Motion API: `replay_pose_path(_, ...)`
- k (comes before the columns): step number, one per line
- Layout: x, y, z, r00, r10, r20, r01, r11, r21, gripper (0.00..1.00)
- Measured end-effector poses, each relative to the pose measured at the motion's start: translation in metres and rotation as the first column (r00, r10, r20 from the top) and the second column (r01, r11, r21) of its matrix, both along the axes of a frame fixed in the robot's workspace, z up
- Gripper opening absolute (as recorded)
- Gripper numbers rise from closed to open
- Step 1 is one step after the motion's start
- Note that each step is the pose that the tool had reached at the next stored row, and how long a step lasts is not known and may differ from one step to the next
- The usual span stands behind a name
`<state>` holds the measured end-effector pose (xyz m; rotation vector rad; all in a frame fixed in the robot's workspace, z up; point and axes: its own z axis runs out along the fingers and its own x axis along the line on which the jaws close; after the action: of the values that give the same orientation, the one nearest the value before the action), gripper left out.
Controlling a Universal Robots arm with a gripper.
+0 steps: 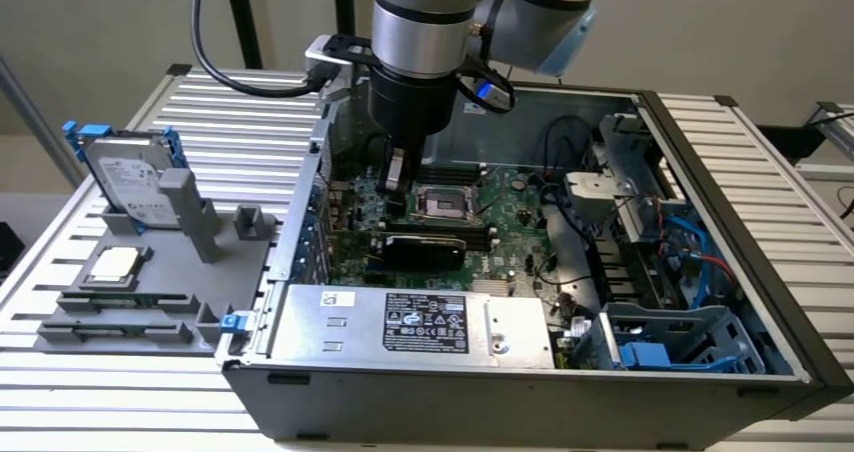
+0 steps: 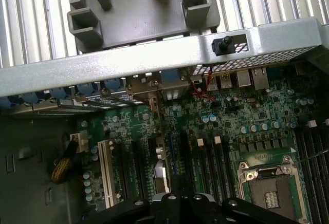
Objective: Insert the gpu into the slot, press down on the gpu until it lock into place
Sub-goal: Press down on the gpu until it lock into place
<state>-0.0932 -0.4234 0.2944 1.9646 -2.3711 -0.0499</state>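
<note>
Fingers (image 1: 391, 175) are recorded as closed together, with nothing seen between them. The gripper (image 1: 391, 187) is hung pointing straight down inside the open computer case (image 1: 747, 272), over the motherboard (image 1: 514, 222).

The gpu (image 1: 416, 248) is found standing on edge on the motherboard. It sits between the empty CPU socket (image 1: 441, 204) and the silver power-supply box (image 1: 414, 322) at the case's front edge. The slot is taken to lie under the card and is covered by it, so full seating cannot be confirmed.

Key relation: the card's long axis runs from the case's rear wall (image 2: 154, 59) toward the middle of the board. In the exterior view that is the left-to-right direction. In the wrist view, the card's top edge (image 2: 160, 165) is seen as a narrow strip leading from the rear wall straight to the closed fingertips. The fingers are therefore judged to be in line with the card and above its top edge, so the card lies directly below them.

Contact between fingertips and card cannot be told. In the exterior view the tips appear a little above the card, nearer its rear-wall end.

The card is judged inserted or nearly so, with the closed fingers placed for pressing rather than gripping.
</note>
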Motion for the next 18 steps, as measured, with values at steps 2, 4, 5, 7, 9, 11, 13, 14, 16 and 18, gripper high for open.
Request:
replay_pose_path(2,0.0,0.0,0.0,1.0,0.0,0.0,0.0,1.0,0.0,0.11)
replay_pose_path(4,0.0,0.0,0.0,1.0,0.0,0.0,0.0,1.0,0.0,0.11)
replay_pose_path(5,0.0,0.0,0.0,1.0,0.0,0.0,0.0,1.0,0.0,0.11)
replay_pose_path(7,0.0,0.0,0.0,1.0,0.0,0.0,0.0,1.0,0.0,0.11)
replay_pose_path(9,0.0,0.0,0.0,1.0,0.0,0.0,0.0,1.0,0.0,0.11)
replay_pose_path(11,0.0,0.0,0.0,1.0,0.0,0.0,0.0,1.0,0.0,0.11)
replay_pose_path(13,0.0,0.0,0.0,1.0,0.0,0.0,0.0,1.0,0.0,0.11)
replay_pose_path(14,0.0,0.0,0.0,1.0,0.0,-0.0001,0.0,1.0,-0.0001,0.11)
replay_pose_path(16,0.0,0.0,0.0,1.0,0.0,0.0,0.0,1.0,0.0,0.11)
replay_pose_path(18,0.0,0.0,0.0,1.0,0.0,0.0,0.0,1.0,0.0,0.11)
